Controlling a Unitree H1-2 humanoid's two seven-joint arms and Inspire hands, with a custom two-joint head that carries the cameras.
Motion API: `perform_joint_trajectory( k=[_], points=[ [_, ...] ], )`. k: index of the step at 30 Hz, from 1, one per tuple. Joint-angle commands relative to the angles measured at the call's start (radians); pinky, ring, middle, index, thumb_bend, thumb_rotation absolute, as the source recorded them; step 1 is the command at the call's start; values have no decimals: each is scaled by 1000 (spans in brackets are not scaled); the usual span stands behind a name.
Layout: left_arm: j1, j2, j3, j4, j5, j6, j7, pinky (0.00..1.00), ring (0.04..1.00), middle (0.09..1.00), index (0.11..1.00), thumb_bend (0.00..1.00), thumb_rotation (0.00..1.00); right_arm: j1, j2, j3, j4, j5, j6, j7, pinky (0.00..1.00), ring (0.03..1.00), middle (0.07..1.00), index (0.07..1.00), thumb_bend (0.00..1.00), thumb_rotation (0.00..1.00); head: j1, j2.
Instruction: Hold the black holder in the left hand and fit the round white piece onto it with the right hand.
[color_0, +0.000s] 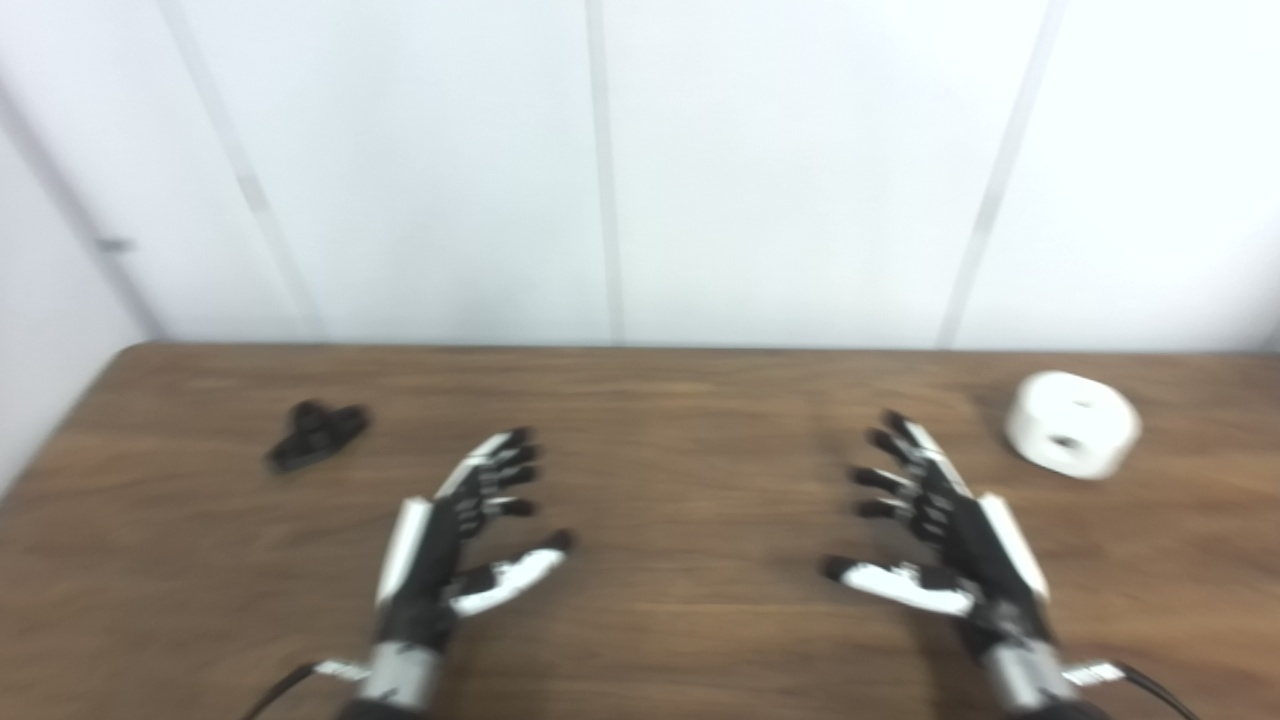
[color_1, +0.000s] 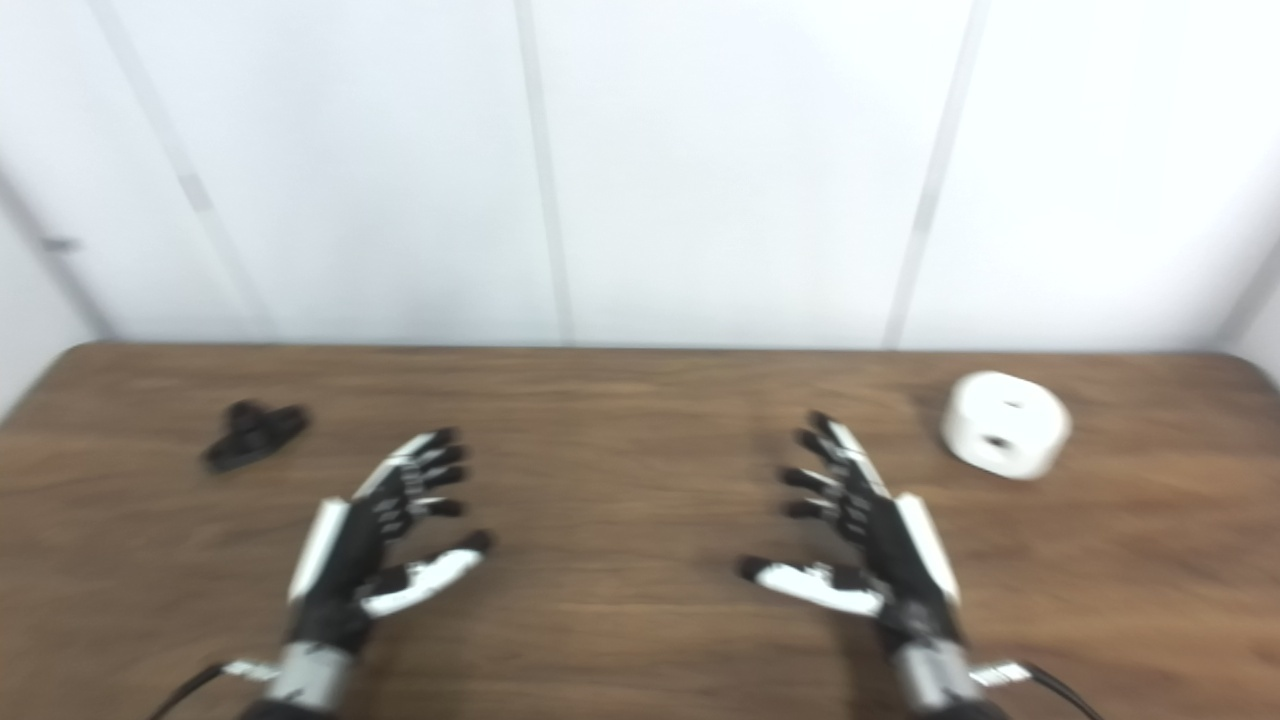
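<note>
Wood table (color_0: 640, 620) w/ white panel wall (color_0: 420, 170) behind; left hand (color_0: 455, 545) & right hand (color_0: 940, 540) both spread, empty.

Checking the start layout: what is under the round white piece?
Only the wooden table; the round white piece rests directly on it, right of the open right robot hand. Its underside is hidden.

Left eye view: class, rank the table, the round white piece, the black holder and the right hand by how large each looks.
1. table
2. right hand, though it is nearer the camera, which inflates it
3. round white piece
4. black holder
</note>
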Motion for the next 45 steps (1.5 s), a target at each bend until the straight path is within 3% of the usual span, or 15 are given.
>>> perform_joint_trajectory(
  k=[1,7,12,16,20,27,36,45],
  points=[
    [-25,-10,-8,-16,17,-19,13,649,802,841,864,674,112,-18,-12,-11,-45,13,-27,-1,679,783,918,977,721,29,30,-9],
    [-35,-33,-23,29,52,-46,30,638,799,842,843,696,134,-18,-14,-22,-58,54,7,16,731,816,934,995,671,0,80,-59],
    [-40,-37,-28,38,58,-56,41,632,791,838,833,672,99,-26,-30,-18,-40,37,-33,17,701,806,929,1000,656,0,103,-75],
    [-43,-35,-25,40,69,-64,55,637,777,825,815,664,62,-26,-26,-21,-59,26,9,9,658,799,927,985,669,0,130,-80],
    [-44,-25,-23,34,80,-58,54,634,760,814,801,658,41,-25,-29,-22,-66,29,28,10,686,815,936,986,661,0,139,-79],
    [-50,35,-8,-22,59,-9,7,611,760,810,801,642,11,-24,-37,-23,-66,38,23,16,648,797,929,976,657,0,149,-73],
    [-106,183,37,-127,69,116,-67,534,680,777,766,668,0,-21,-45,-23,-62,37,25,16,640,775,919,963,672,0,159,-69],
    [-148,265,90,-179,104,213,-74,574,737,792,770,708,0,-23,-54,-24,-46,46,13,20,621,755,910,948,680,0,170,-70]
  ],
)
